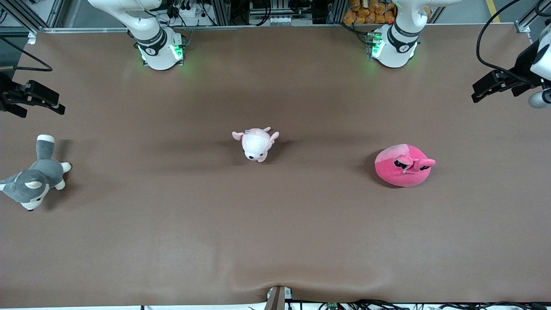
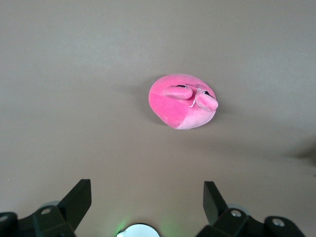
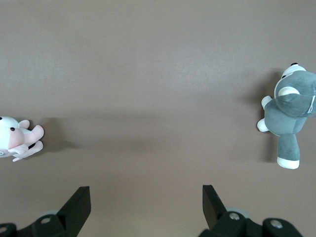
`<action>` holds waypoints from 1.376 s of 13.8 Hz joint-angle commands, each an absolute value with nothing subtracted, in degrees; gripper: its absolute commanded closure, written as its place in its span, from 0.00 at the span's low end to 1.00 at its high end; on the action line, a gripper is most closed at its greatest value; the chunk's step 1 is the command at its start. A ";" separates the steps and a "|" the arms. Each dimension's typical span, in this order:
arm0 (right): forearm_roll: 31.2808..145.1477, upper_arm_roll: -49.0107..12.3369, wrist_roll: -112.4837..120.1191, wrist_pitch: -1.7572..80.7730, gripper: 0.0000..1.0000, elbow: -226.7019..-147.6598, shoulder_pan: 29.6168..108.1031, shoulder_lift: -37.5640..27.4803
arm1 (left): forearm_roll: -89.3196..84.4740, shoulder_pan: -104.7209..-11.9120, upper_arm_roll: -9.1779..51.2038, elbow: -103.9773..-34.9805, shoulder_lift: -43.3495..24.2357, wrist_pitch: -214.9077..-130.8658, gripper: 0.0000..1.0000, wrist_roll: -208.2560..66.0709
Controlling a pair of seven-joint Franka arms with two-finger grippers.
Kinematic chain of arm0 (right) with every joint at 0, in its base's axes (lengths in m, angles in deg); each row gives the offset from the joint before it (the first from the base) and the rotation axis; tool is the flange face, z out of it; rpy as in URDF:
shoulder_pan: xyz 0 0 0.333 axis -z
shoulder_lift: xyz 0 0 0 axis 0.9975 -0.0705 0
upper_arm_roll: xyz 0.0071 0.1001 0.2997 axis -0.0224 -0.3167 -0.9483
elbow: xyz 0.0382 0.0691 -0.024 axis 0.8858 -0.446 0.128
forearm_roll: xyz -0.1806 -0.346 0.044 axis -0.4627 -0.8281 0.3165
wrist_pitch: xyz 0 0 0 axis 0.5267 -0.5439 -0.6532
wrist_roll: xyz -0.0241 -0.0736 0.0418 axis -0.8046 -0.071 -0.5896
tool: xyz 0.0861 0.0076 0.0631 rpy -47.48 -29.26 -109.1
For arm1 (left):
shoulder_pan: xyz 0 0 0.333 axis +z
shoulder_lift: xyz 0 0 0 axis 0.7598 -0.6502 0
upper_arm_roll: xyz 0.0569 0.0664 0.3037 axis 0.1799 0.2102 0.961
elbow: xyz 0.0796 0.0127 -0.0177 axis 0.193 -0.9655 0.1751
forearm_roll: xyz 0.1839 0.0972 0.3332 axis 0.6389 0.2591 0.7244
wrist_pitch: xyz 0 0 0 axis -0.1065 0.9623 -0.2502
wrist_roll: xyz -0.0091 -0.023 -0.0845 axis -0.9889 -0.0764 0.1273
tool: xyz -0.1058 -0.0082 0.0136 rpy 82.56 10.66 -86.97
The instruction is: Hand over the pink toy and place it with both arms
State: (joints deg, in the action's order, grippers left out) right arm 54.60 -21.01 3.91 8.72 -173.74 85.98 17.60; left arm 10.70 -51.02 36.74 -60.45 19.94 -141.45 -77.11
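The pink toy [image 1: 403, 165] is a round hot-pink plush lying on the brown table toward the left arm's end; it also shows in the left wrist view [image 2: 181, 101]. My left gripper [image 1: 493, 91] hangs high over the table edge at the left arm's end, open and empty [image 2: 147, 197], well apart from the toy. My right gripper [image 1: 41, 110] hangs high over the table edge at the right arm's end, open and empty [image 3: 146, 197].
A pale pink-and-white plush animal [image 1: 255, 144] lies mid-table and shows at the edge of the right wrist view [image 3: 17, 138]. A grey-and-white plush husky [image 1: 36, 174] lies at the right arm's end [image 3: 290, 104]. A camera mount [image 1: 276, 298] stands at the front edge.
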 commanded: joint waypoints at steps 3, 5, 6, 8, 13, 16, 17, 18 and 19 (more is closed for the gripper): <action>53.92 -20.97 3.00 8.35 0.00 -174.56 85.87 18.95 | 10.17 -50.94 36.26 -59.06 18.17 -141.77 0.00 -78.17; 53.92 -21.06 3.00 8.35 0.00 -174.56 85.78 18.95 | 10.17 -51.02 36.26 -59.06 18.17 -141.77 0.00 -79.93; 53.92 -21.06 3.00 8.35 0.00 -174.56 85.78 18.95 | 10.26 -51.02 36.26 -59.06 18.09 -141.77 0.00 -80.02; 53.92 -21.06 3.00 8.26 0.00 -174.56 85.78 18.95 | 10.17 -50.85 36.26 -59.06 18.00 -141.77 0.00 -80.02; 53.92 -21.06 3.00 8.26 0.00 -174.56 85.87 18.95 | 10.35 -51.20 36.17 -58.63 16.95 -141.77 0.00 -79.06; 53.92 -21.06 3.00 8.26 0.00 -174.56 85.87 18.95 | 10.26 -51.03 36.17 -58.27 16.86 -141.86 0.00 -79.06; 53.92 -21.06 3.00 8.26 0.00 -174.56 85.78 18.95 | 10.35 -51.02 36.17 -58.19 16.86 -141.86 0.00 -79.06; 53.92 -21.06 3.00 8.26 0.00 -174.56 85.87 18.95 | 10.44 -51.02 36.17 -58.18 16.86 -141.77 0.00 -79.06; 53.92 -21.06 3.00 8.26 0.00 -174.56 85.78 18.95 | 10.87 -51.02 36.17 -58.10 16.86 -141.77 0.00 -79.49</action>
